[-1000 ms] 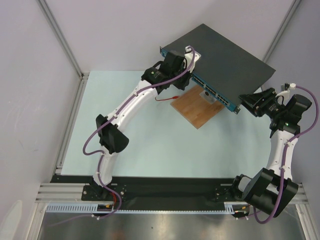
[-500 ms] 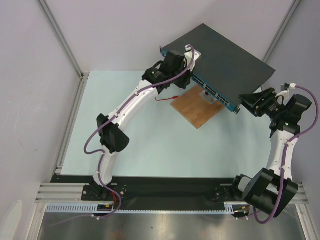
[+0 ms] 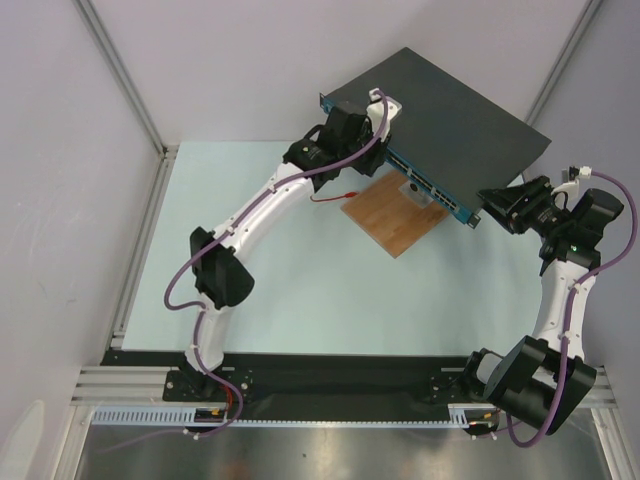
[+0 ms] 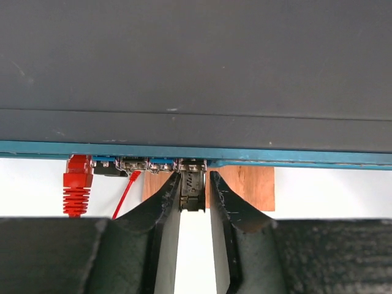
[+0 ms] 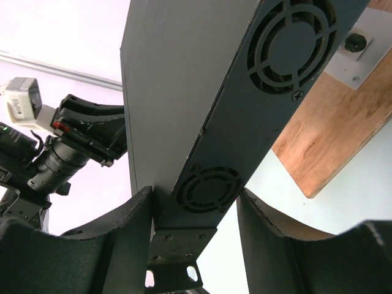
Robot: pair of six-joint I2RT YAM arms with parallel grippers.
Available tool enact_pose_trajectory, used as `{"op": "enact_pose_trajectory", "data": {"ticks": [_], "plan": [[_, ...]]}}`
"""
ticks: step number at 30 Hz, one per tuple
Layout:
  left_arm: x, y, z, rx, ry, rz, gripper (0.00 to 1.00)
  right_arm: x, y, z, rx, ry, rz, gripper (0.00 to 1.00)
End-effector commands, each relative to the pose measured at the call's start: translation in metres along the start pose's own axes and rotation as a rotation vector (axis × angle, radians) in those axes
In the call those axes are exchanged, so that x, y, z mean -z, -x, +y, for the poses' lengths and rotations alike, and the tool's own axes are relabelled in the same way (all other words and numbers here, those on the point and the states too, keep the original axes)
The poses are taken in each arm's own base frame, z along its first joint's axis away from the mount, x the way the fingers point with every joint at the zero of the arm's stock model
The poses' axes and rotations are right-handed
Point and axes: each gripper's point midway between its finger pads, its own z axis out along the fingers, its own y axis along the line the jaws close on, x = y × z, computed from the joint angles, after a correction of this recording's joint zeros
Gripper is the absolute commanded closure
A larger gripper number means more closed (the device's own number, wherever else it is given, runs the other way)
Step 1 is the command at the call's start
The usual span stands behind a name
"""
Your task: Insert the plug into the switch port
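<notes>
Plug (image 4: 192, 195) is at the switch (image 3: 450, 115), nose in a port on the switch's blue front edge, toward that edge's left end; how deep it sits we can't tell. Left gripper (image 4: 193, 180) is square on to the same edge, one finger either side of the plug, gaps down to slivers. We can't tell whether the pads press on it or stand just clear. Red connector (image 4: 78, 184) is in a port further left along the switch's front, its red cable (image 3: 335, 196) trailing out in front of the switch. Right gripper (image 5: 195, 197) is at the switch's right end, the one with the two round fan grilles, and we see its fingers clamped on that end at the near corner. Wooden board (image 3: 395, 215) lies just in front of the switch's blue edge, about mid-length, with a small white plate (image 5: 361, 46) on it close to the switch.
</notes>
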Motion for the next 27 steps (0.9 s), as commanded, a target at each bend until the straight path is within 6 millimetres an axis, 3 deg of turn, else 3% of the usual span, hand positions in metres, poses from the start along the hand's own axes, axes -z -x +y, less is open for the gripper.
{"op": "enact_pose_trajectory", "data": {"ticks": [1, 7, 14, 18, 21, 23, 24, 27], "plan": [[0.041, 0.056, -0.002, -0.033, -0.017, -0.16, 0.71, -0.003, 0.008, 0.011, 0.171, 0.045, -0.01, 1.0], [0.046, 0.044, 0.001, -0.055, -0.011, -0.113, 0.64, -0.001, 0.01, 0.011, 0.173, 0.046, -0.015, 1.0], [0.053, 0.031, -0.001, -0.071, -0.031, -0.057, 0.47, -0.002, 0.01, 0.009, 0.169, 0.044, -0.013, 1.0], [0.06, 0.017, 0.0, -0.073, -0.037, -0.002, 0.44, -0.001, 0.011, 0.009, 0.172, 0.046, -0.015, 1.0], [0.069, 0.005, 0.003, -0.065, -0.045, 0.025, 0.45, -0.001, 0.012, 0.009, 0.172, 0.048, -0.014, 1.0], [0.078, 0.007, 0.007, -0.068, -0.036, 0.011, 0.52, -0.001, 0.011, 0.009, 0.171, 0.047, -0.013, 1.0], [0.076, -0.004, 0.008, -0.066, -0.033, 0.032, 0.55, -0.002, 0.012, 0.008, 0.17, 0.046, -0.014, 1.0], [0.076, -0.001, 0.01, -0.047, -0.024, 0.01, 0.7, -0.002, 0.011, 0.008, 0.171, 0.047, -0.013, 1.0]]}}
